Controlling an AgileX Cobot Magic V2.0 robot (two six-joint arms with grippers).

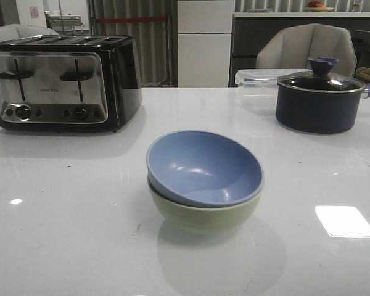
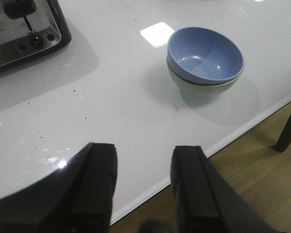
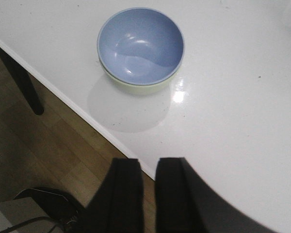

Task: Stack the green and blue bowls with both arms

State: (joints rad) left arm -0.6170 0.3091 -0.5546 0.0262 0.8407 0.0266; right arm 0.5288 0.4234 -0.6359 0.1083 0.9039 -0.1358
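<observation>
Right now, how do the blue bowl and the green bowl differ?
The blue bowl is dusty grey-blue; the green bowl is pale sage. The blue bowl sits nested inside, slightly tilted, its interior showing; the green bowl rests on the table beneath, showing only its outer wall. Both are plain, round, matte and similar in size.

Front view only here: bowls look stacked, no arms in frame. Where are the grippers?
Observer: The left gripper is open and empty, over the table by its near edge, apart from the bowls.
Operator: Right one?
Observer: The right gripper is empty too, jaws only slightly apart, also at the near edge, short of the stack.
Operator: Anything inside the top bowl?
Observer: No. From above, the blue bowl is bare to the bottom, nested in the green bowl.
</observation>
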